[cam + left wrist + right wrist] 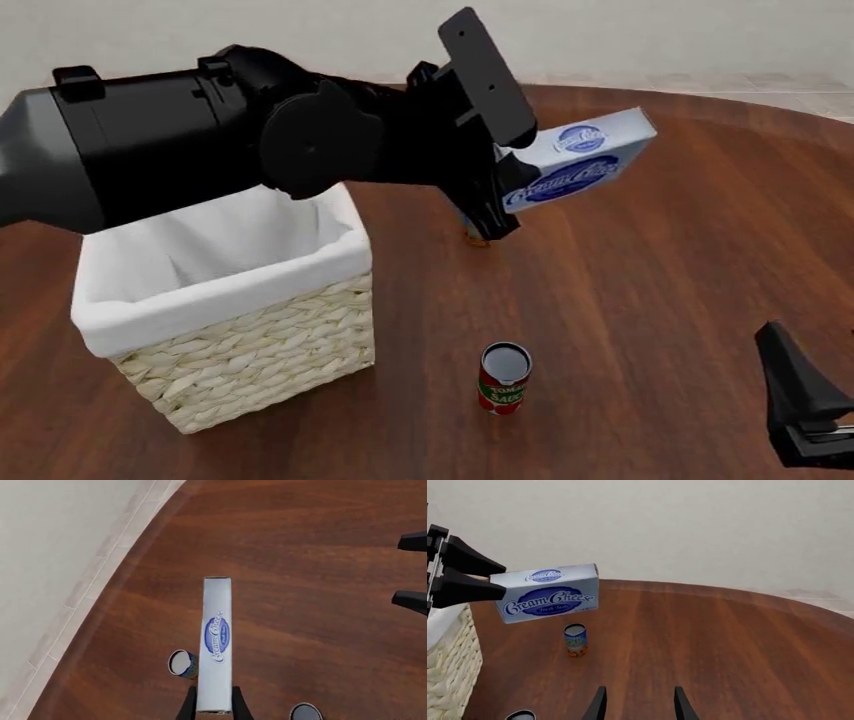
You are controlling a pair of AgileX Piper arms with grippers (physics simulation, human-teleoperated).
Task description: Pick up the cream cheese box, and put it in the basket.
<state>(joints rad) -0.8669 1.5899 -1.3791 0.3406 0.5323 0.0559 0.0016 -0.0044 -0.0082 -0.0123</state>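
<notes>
The cream cheese box (583,160), a white carton with blue oval logos, hangs in the air above the table, tilted, just right of the basket (227,300). My left gripper (514,165) is shut on the box's near end. In the left wrist view the box (217,640) runs straight out from between the fingers (189,707). The right wrist view shows the box (550,598) side-on, held by the left fingers (460,575). My right gripper (639,707) is open and holds nothing, low at the front right (801,400), well away from the box.
A red sauce can (505,378) stands on the wood table to the right of the basket. A blue-labelled can (575,639) stands on the table below the held box. The basket's wicker wall (447,670) borders the right wrist view. The table's round edge (127,555) meets pale floor.
</notes>
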